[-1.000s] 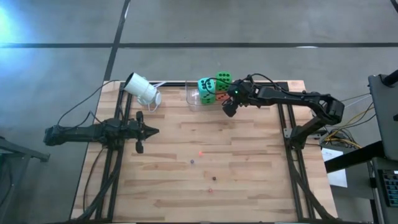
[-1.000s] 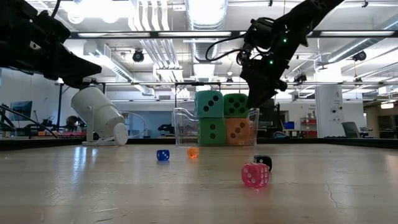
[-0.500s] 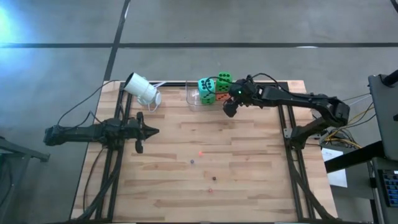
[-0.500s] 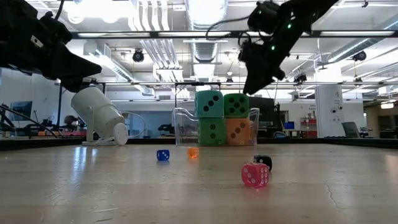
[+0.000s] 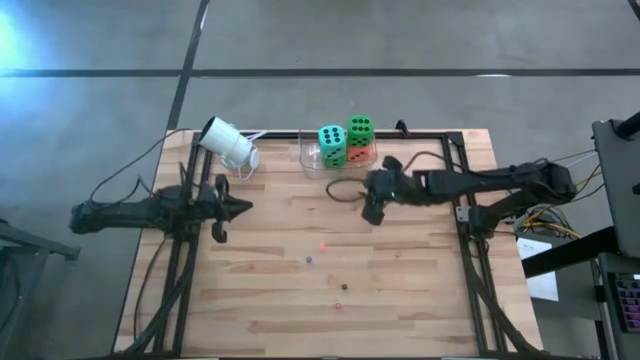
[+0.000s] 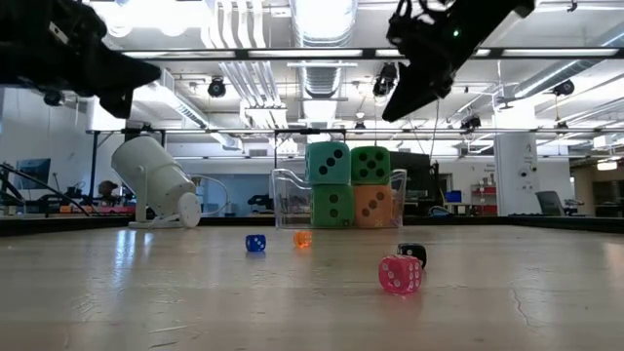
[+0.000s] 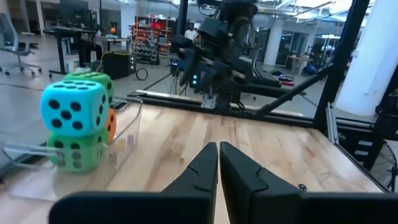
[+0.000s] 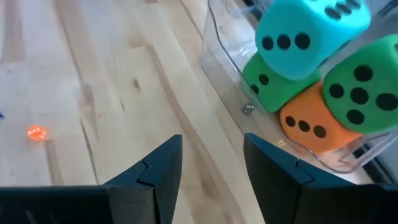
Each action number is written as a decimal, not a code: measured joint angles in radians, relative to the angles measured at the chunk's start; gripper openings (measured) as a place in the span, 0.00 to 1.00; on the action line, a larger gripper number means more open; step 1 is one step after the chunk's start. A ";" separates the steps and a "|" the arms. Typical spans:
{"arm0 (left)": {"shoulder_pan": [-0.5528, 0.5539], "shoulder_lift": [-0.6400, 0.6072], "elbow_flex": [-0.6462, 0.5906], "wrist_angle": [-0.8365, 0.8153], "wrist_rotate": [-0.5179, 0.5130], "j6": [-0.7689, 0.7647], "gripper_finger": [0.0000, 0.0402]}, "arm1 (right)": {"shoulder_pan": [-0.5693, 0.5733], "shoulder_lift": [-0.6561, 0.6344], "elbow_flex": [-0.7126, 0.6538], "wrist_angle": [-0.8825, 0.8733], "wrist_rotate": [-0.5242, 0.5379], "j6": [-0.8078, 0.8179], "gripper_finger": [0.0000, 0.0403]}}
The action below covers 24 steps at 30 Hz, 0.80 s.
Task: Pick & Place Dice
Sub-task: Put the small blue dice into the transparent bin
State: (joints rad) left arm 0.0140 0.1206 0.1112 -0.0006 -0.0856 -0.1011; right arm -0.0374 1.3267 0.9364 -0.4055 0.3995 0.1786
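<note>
My right gripper (image 5: 371,213) hangs above the table (image 5: 400,290), just near-side of the clear bin (image 5: 312,165), fingers (image 8: 155,168) spread with nothing between them. My left gripper (image 5: 222,208) is rising over the left side of the table, fingers (image 7: 202,167) pressed together, empty. All four big dice sit in the bin at the far edge, stacked two over two: teal die (image 5: 332,138) and one green die (image 5: 360,128) on top, second green die (image 6: 332,206) and orange-red die (image 6: 371,206) below. Tiny dice lie loose mid-table: blue (image 6: 254,243), orange (image 6: 302,239), pink (image 6: 401,274), black (image 6: 412,253). White lamp stands tilted at the far left.
</note>
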 joint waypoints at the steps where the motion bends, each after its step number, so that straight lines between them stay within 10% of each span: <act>1: 0.000 0.013 0.012 0.000 0.000 0.004 0.06 | 0.027 -0.008 -0.006 0.002 0.029 0.007 0.41; 24: -0.179 0.772 0.367 -0.023 -0.096 0.152 0.06 | 0.270 -0.050 -0.212 0.230 0.018 0.016 0.36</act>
State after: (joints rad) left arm -0.1647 0.8930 0.4783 -0.0236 -0.1814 0.0510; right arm 0.2327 1.2762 0.7243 -0.1752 0.4179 0.1941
